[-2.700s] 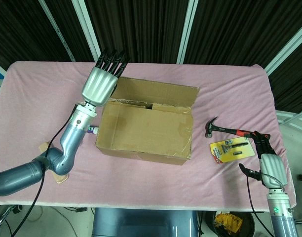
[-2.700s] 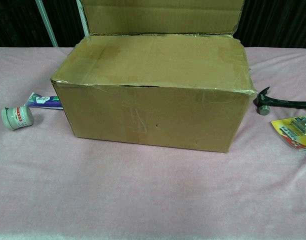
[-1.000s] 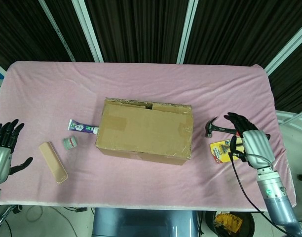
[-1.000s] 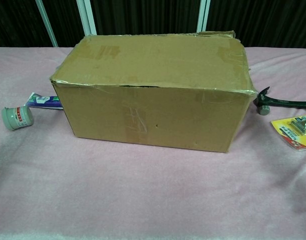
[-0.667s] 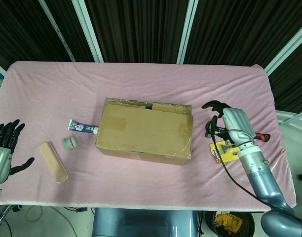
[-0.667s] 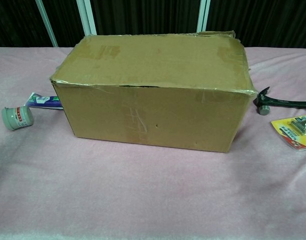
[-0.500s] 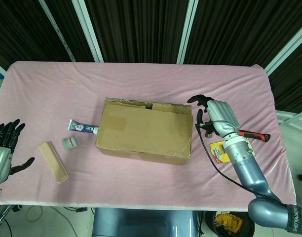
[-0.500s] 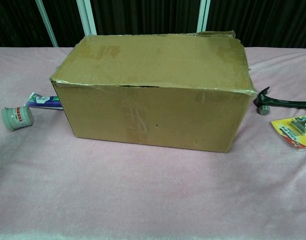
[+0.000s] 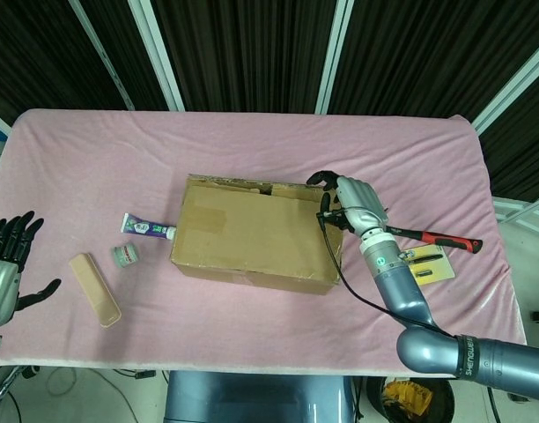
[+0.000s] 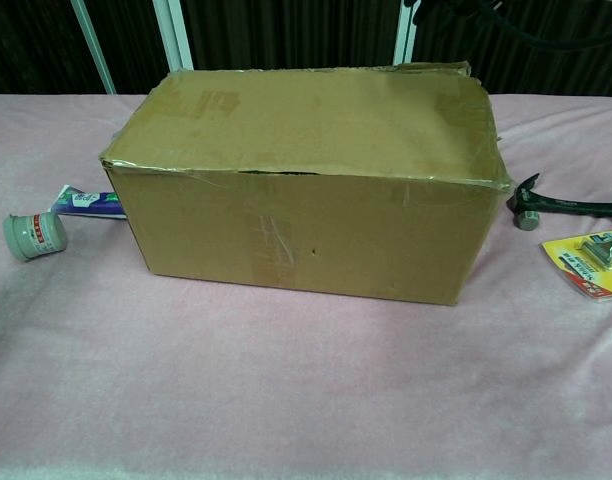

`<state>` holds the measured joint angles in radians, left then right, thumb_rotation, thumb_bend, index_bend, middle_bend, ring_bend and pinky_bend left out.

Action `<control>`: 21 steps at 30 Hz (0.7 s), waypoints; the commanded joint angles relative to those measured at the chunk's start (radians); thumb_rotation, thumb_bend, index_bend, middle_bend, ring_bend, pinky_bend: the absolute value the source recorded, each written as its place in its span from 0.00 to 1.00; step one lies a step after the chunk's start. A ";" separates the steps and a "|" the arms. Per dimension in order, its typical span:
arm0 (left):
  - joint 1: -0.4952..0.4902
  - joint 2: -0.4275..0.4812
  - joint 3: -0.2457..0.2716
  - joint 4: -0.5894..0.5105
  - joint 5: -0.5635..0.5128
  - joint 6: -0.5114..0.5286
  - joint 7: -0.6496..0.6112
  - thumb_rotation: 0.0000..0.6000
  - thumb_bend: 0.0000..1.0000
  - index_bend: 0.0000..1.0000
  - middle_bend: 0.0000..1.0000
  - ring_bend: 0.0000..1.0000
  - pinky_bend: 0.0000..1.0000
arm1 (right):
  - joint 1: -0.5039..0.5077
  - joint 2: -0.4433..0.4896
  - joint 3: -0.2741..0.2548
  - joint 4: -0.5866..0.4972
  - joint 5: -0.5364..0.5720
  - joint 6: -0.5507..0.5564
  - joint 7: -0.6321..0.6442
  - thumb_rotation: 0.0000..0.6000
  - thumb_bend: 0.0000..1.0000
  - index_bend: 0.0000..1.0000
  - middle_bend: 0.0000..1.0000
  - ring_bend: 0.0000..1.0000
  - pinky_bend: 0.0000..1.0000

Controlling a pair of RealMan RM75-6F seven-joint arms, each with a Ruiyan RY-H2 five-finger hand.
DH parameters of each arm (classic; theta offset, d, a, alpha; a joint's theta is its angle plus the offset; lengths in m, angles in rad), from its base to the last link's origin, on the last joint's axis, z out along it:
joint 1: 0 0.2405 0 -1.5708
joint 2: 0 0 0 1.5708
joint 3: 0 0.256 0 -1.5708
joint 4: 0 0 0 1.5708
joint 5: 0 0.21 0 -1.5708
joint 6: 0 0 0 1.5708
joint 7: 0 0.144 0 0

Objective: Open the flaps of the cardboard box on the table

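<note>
A brown rectangular cardboard box sits near the middle of the pink cloth-covered surface, its top flaps lying flat and shut, with a torn gap showing along the far edge of the lid. The silver right hand hovers at the box's 3 o'clock end, right at the upper far corner; its black fingers are curled inward over that corner with nothing visibly held, and whether they touch the cardboard cannot be told from the head view. The silver left hand hangs at the 9 o'clock edge of the surface, well apart from the box, its dark fingers spread and holding nothing. Just beside the box at 9 o'clock lies a white and purple tube, with a small pale green jar near it and a tan flat wooden piece further out toward 8 o'clock. At 3 o'clock from the box, partly behind the right forearm, lie a claw hammer with a red and black handle and a yellow blister card holding a metal tool. In the chest view the box fills the centre, lid down.
</note>
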<state>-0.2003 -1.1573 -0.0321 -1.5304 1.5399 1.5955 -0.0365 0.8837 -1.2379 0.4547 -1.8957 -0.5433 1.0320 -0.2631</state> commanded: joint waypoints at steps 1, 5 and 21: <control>0.001 -0.001 -0.003 0.002 0.000 -0.003 0.000 1.00 0.12 0.00 0.00 0.00 0.00 | 0.025 -0.033 -0.005 0.037 0.015 -0.010 0.004 1.00 0.85 0.33 0.31 0.33 0.43; 0.002 -0.003 -0.009 0.006 0.003 -0.004 0.002 1.00 0.12 0.00 0.00 0.00 0.00 | 0.048 -0.063 -0.008 0.079 0.026 -0.024 0.008 1.00 0.85 0.33 0.31 0.33 0.43; 0.006 -0.002 -0.023 0.009 -0.003 -0.028 -0.007 1.00 0.12 0.00 0.00 0.00 0.00 | 0.089 -0.132 -0.013 0.180 0.055 -0.055 0.039 1.00 0.85 0.33 0.30 0.33 0.43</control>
<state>-0.1942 -1.1595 -0.0548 -1.5214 1.5368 1.5678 -0.0436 0.9718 -1.3678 0.4425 -1.7179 -0.4895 0.9780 -0.2254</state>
